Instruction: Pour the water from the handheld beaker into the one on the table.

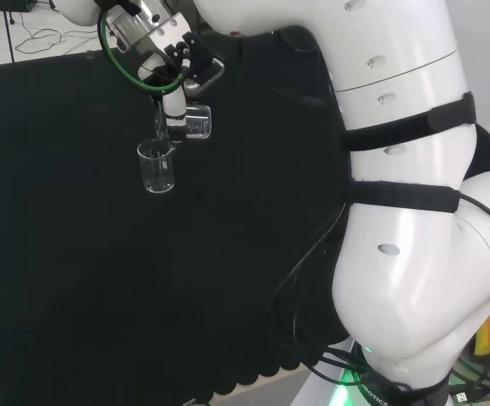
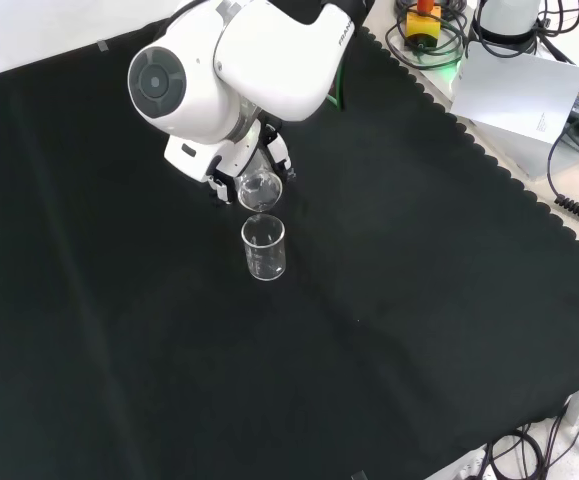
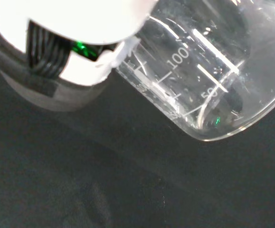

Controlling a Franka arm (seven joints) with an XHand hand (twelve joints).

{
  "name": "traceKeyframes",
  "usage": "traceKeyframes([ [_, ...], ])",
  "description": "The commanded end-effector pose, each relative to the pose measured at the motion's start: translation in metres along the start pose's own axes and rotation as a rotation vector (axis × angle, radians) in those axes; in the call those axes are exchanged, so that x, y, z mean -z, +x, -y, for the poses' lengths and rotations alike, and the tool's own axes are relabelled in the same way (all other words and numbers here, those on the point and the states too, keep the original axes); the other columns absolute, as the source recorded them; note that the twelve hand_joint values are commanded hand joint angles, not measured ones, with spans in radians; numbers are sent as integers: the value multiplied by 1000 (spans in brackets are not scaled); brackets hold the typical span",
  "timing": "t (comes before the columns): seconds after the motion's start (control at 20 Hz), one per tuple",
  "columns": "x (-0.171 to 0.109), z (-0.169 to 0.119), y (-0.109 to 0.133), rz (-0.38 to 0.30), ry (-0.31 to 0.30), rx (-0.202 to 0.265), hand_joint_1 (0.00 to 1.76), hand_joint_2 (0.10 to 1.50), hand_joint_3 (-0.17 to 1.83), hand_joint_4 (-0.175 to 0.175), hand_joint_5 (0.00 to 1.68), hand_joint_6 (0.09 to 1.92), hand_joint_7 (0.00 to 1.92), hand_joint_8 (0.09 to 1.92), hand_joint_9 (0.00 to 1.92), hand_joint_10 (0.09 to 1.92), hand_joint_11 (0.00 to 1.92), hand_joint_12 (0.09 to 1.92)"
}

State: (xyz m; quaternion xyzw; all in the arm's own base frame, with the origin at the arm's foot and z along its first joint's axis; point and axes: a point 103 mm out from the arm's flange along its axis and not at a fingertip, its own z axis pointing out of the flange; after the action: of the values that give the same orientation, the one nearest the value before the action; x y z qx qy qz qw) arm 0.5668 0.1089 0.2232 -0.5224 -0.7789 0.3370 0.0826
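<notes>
Head view: hand [image 1: 170,95] curled round a tipped beaker [image 1: 195,122] just above the upright table beaker [image 1: 156,167]

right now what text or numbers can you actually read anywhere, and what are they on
"100" stands beside a graduation line on the wall of the handheld beaker, in the wrist view.
"50" stands beside a lower graduation line on the same beaker.
The beaker on the table shows no marks that can be read.
Print on the white paper at the bench's edge in the front view is too small to read.
</notes>
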Motion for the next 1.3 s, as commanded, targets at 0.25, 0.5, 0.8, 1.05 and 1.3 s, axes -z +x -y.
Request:
traceKeyframes([
  [0.25,5,2,1,32,34,-21,1296,766,489,-175,1199,722,1244,690,1396,278,1121,864],
  [0.5,7,1,4,49,53,-29,1296,767,487,-175,1197,723,1243,692,1394,283,1121,864],
  [0.8,9,-1,7,61,71,-31,1296,769,485,-175,1196,725,1242,694,1391,290,1121,864],
  [1.05,10,-2,10,73,85,-36,1296,770,484,-175,1195,727,1241,695,1389,295,1120,864],
  [1.3,13,-3,11,101,108,-46,1296,771,483,-175,1194,728,1239,697,1386,301,1121,864],
])
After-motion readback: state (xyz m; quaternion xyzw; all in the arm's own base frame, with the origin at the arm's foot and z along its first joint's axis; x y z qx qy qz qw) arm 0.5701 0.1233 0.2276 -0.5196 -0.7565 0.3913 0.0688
